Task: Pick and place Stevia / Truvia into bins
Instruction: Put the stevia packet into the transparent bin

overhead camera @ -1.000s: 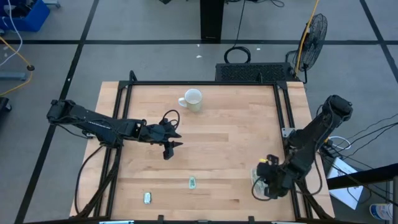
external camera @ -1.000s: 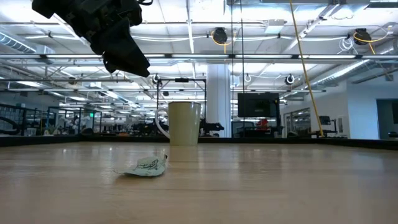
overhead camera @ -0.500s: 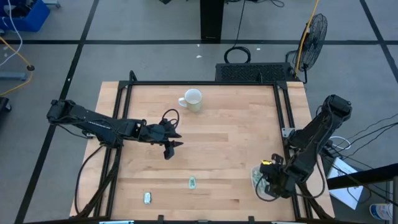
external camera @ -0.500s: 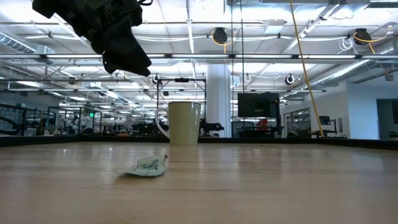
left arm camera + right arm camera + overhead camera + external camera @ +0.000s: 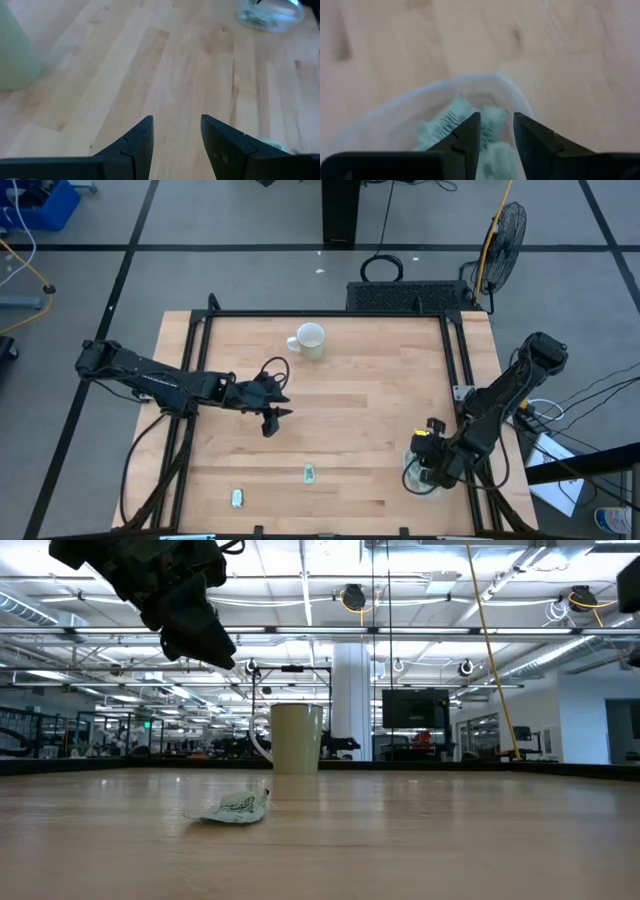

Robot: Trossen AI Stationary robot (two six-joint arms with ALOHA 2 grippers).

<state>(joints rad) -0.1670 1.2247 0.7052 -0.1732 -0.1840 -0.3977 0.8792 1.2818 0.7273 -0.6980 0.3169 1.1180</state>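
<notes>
Two pale green Stevia packets lie flat on the wood near the front edge, one (image 5: 310,473) in the middle and one (image 5: 237,498) farther left; the middle one also appears in the low view (image 5: 235,808). The clear bin (image 5: 417,479) stands at the front right with several packets (image 5: 445,125) inside. My right gripper (image 5: 496,116) hovers open just over the bin (image 5: 395,115), with nothing between its fingers. My left gripper (image 5: 277,415) hangs open above the table's middle left (image 5: 176,120).
A white mug (image 5: 308,340) stands at the far middle of the table, also seen in the low view (image 5: 295,738). A black frame rail (image 5: 330,313) runs around the tabletop. Bare wood lies between the two arms.
My right gripper has shifted a little toward the table's left and far edge above the bin, and a dark part of that arm now shows at the right edge of the low view. The packets on the table have not moved.
</notes>
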